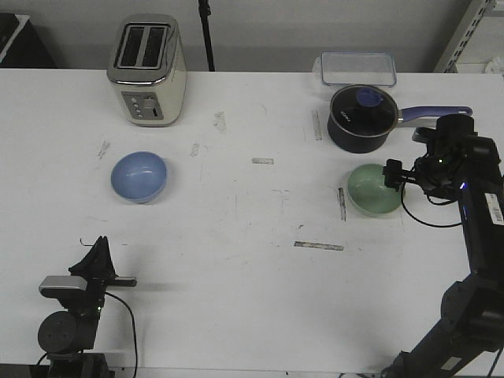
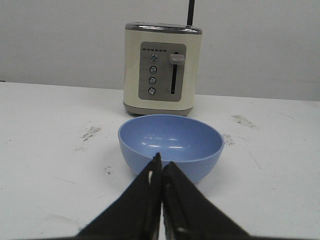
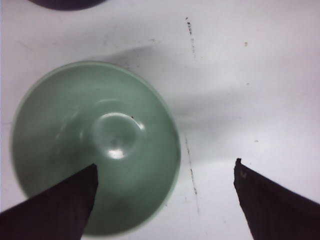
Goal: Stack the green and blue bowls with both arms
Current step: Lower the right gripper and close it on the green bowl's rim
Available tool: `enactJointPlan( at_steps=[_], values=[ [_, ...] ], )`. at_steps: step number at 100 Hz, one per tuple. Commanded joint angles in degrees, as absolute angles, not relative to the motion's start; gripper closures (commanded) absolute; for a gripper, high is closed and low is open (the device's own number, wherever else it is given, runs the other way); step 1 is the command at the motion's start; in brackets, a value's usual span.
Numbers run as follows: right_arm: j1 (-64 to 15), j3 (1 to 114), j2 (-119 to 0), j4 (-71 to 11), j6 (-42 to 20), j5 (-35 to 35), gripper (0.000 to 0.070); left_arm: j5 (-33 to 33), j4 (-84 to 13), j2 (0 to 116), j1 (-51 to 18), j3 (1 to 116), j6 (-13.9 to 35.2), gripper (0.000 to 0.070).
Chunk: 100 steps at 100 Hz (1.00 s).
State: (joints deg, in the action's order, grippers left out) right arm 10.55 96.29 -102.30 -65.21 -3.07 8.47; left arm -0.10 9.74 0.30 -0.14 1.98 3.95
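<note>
The blue bowl point(image 1: 139, 176) sits upright on the white table's left side, in front of the toaster. In the left wrist view the blue bowl point(image 2: 171, 145) lies just beyond my left gripper point(image 2: 161, 160), which is shut and empty. That left gripper point(image 1: 100, 241) is raised above the table's front left. The green bowl point(image 1: 372, 189) sits upright at the right. My right gripper point(image 1: 391, 176) hovers over its right rim. In the right wrist view the right gripper point(image 3: 165, 170) is open; one finger is over the green bowl point(image 3: 95, 145), the other over bare table.
A cream toaster point(image 1: 147, 71) stands at the back left, also in the left wrist view point(image 2: 162, 67). A dark saucepan point(image 1: 361, 116) with a purple handle stands just behind the green bowl. A clear lidded container point(image 1: 357, 68) is at the back right.
</note>
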Motion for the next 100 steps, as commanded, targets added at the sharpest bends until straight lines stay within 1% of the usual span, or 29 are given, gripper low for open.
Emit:
enactJointPlan(
  at_steps=[1,33,40,50,67,78,89,100],
  values=[
    [10.52,97.67,-104.18,-64.55,-2.0,8.58,0.0108,-0.19,10.39,0.19,-0.05,1.43,4.12,0.0697],
    [10.52,96.73,-107.53,-62.59,-1.37,8.6,0.0112,-0.19,10.39,0.19,-0.05,1.43,4.12,0.0697],
    [10.52,96.23,-108.07,-62.04,-1.19,8.62,0.0128,-0.19,10.39,0.19,-0.05,1.43,4.12,0.0697],
    [10.52,94.54,-108.12,-60.8,-0.34,8.84,0.0178,-0.19,10.39,0.19,-0.05,1.43,4.12,0.0697],
    [10.52,92.33,-108.12,-59.9,0.32,8.84,0.0181,-0.19,10.39,0.19,-0.05,1.43,4.12,0.0697],
    [10.52,90.91,-108.12,-58.52,0.32,9.04,0.0256,-0.19,10.39,0.19,-0.05,1.43,4.12,0.0697],
    [10.5,90.39,-108.12,-58.46,0.34,9.06,0.0266,-0.19,10.39,0.19,-0.05,1.43,4.12,0.0697],
    [10.48,90.39,-108.12,-58.43,0.34,9.08,0.036,-0.19,10.39,0.19,-0.05,1.43,4.12,0.0697]
  ],
)
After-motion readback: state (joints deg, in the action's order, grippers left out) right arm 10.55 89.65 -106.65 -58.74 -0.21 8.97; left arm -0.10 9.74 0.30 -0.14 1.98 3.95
